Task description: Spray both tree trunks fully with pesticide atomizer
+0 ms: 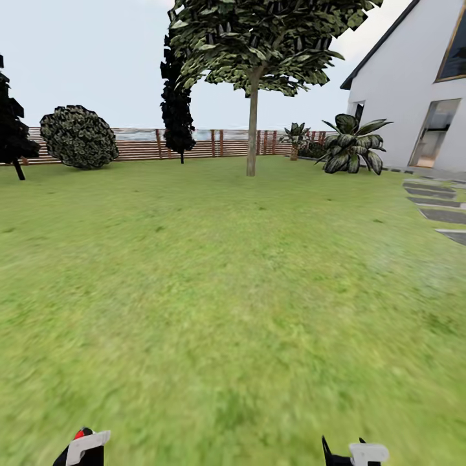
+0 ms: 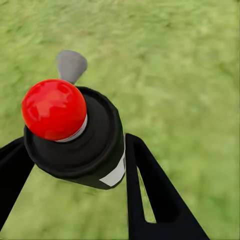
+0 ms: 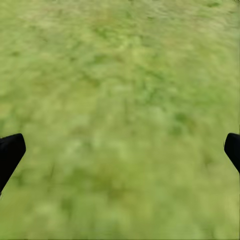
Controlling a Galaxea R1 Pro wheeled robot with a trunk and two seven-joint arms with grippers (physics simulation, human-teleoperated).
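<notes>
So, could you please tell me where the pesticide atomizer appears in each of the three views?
Head view: pesticide atomizer at the bottom left edge, its red tip peeking from the left hand.
Left wrist view: centre left, large, clamped between the black fingers.
Right wrist view: not in it.
Shared landmark: the green lawn.

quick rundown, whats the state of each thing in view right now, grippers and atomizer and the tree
left gripper: shut on the pesticide atomizer
pesticide atomizer: held off the ground over the lawn, red tip showing
right gripper: open, nothing between its fingers
tree: upright far ahead across the lawn, trunk bare low down
lawn: green grass under both grippers
</notes>
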